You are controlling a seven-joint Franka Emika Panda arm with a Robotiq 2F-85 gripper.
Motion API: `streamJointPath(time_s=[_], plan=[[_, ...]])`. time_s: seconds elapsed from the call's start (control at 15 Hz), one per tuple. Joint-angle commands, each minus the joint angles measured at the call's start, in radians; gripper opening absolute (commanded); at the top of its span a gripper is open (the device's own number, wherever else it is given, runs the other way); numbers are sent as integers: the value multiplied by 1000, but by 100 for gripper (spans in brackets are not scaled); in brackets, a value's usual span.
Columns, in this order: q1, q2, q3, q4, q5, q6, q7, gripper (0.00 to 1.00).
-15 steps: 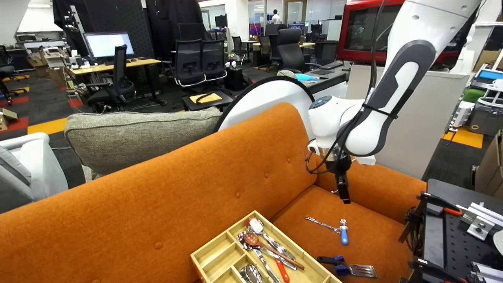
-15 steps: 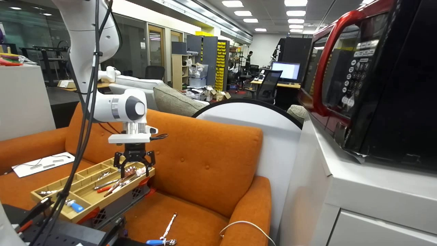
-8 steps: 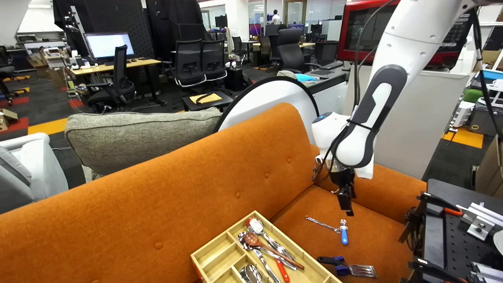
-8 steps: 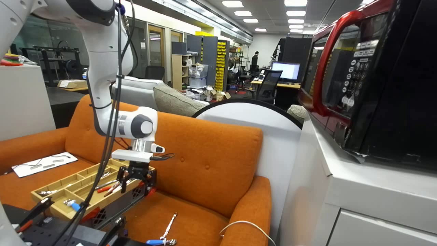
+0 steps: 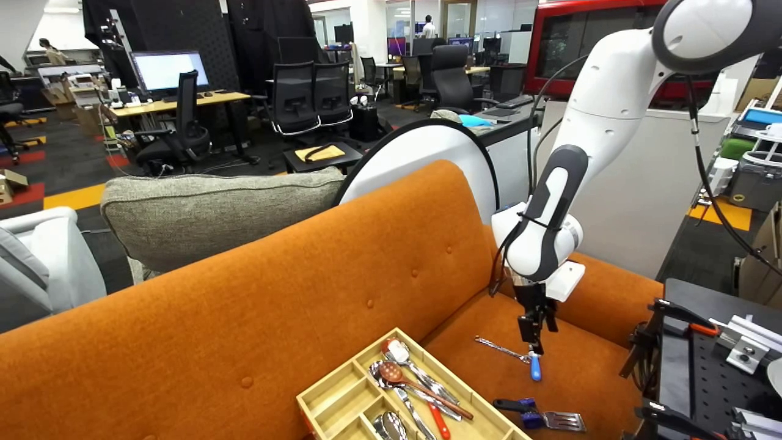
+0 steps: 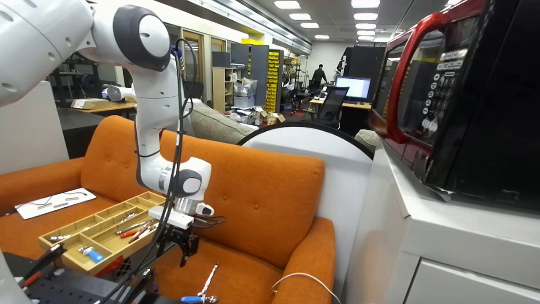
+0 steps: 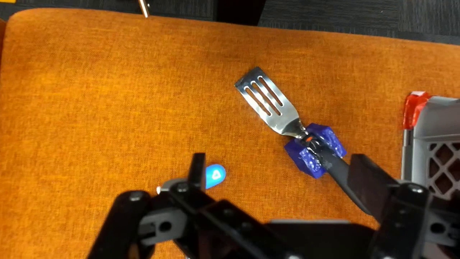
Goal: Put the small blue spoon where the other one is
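Below the gripper (image 5: 545, 340), the small blue spoon (image 5: 535, 368) is lying on the orange sofa seat (image 5: 599, 360), and in an exterior view a dark fingertip is hiding its metal end. Wide apart, that's how the fingers (image 7: 197, 171) are standing, released; in the wrist view the blue end is peeking out from behind the finger on the picture's left.

Compared with a second ago, the gripper is hanging lower and turned, now covering metal that was showing before! The spoon is keeping its spot.

In an exterior view its blue end is pointing down the picture, toward the slotted spatula (image 5: 565, 420), the long axis running nearly upright there. Beside the slim silvery utensil (image 6: 209, 279), in an exterior view, the spoon is running almost sideways, blue end left, metal end right, a gap showing between it and the fingertips. Meanwhile a second blue spoon (image 6: 93, 255) is resting in a near compartment of the wooden tray (image 6: 112, 211).
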Motion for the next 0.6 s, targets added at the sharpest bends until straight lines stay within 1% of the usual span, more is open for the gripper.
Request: streamJointPath(time_s=[0.0,0.13,0.2,0.27,0.4,0.53], plan=[[1,-1,2,3,0,-3,3,100],[1,-1,3,3,1,-3,6,100],[-18,12,15,23,20,-17,4,100],[-36,36,23,46,41,-5,9,100],[-91,110,48,119,109,5,4,100],[-123,189,50,197,164,-3,16,100]])
